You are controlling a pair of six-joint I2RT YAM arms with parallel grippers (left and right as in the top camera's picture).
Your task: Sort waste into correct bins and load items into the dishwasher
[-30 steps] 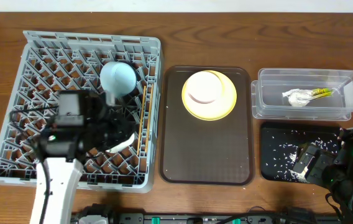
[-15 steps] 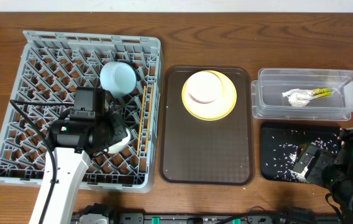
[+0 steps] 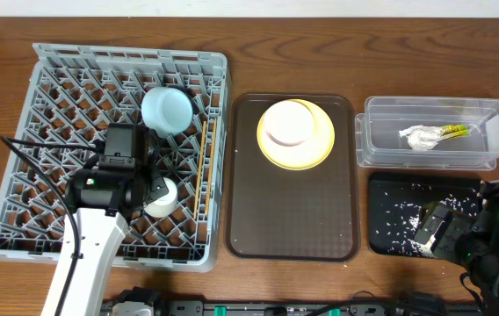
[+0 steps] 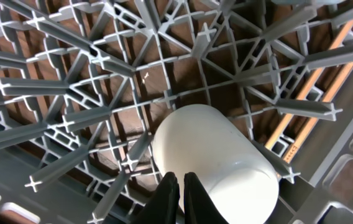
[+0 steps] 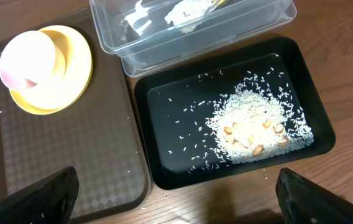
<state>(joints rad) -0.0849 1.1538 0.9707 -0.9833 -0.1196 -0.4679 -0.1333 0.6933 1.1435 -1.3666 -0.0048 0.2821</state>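
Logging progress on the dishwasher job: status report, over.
Left pincer shut beside white cup in crate, grip unclear. Right pincer open near black tray. Plate and bowl not yet loaded. No obstruction seen.

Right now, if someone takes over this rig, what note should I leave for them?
Left gripper shut, at the white cup in the crate; grip unclear. Right gripper open, by the black tray.
Done: blue bowl, chopsticks in crate; tissue, wrapper in tub; scraps in black tray.
Left: plate and the bowl on it, on the brown tray.
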